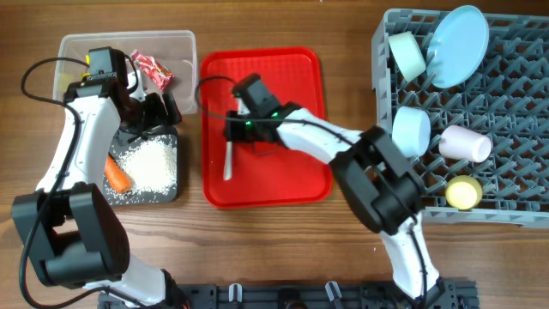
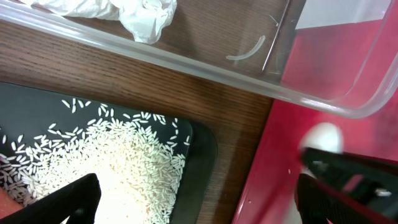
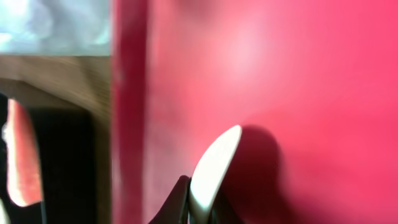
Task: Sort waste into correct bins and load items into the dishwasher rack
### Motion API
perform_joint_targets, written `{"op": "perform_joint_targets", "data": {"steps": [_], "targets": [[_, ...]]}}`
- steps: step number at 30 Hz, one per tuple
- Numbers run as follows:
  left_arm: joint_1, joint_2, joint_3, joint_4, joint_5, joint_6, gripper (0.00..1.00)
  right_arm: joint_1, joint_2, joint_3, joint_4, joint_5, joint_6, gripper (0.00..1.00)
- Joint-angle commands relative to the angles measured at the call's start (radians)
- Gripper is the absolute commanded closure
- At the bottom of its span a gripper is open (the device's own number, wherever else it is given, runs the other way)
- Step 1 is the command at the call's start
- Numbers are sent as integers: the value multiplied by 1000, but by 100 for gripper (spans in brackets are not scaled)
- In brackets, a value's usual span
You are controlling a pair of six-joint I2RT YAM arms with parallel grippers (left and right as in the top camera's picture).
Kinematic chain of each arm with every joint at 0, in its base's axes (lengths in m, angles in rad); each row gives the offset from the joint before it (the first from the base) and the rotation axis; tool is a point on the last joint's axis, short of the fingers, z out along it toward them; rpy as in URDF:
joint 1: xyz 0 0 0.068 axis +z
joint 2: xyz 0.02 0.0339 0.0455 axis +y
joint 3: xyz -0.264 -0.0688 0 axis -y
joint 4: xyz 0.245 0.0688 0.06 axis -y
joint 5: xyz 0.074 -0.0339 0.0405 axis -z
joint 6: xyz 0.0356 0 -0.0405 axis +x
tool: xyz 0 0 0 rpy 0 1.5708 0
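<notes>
Fingers of the right gripper [image 1: 233, 129] clench a white plastic spoon [image 1: 228, 161] on the flat red tray [image 1: 292, 77]. To its left, the left gripper [image 1: 154, 116] hangs released over the shallow black rectangular tray [image 1: 163, 194] of loose white rice [image 1: 151, 163].

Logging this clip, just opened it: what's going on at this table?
The right hand is shut on the white spoon at the red tray. The left hand hangs open above the black tray, which holds rice and a carrot. The clear tub holds a red wrapper and tissue. The plate, two bowls, pink cup and yellow cup sit in the dishwasher rack; the spoon seems the last item to load.
</notes>
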Motion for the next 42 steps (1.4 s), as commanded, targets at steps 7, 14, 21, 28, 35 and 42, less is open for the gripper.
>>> {"op": "perform_joint_targets", "data": {"steps": [7, 14, 21, 28, 35, 42], "targets": [[3, -5, -11, 0, -8, 2, 0, -286, -482, -13, -264, 48, -158, 96], [3, -5, -11, 0, -8, 2, 0, -707, -771, -13, -575, 174, -158, 96], [3, -5, -11, 0, -8, 2, 0, -1157, -782, -34, -773, 229, -154, 96], [3, -5, -11, 0, -8, 2, 0, -1470, -757, -122, -745, 237, -155, 96], [3, -5, -11, 0, -8, 2, 0, -1555, -749, -225, -684, 437, -163, 96], [3, -5, -11, 0, -8, 2, 0, -1555, -749, -388, -506, 520, -229, 96]]}}
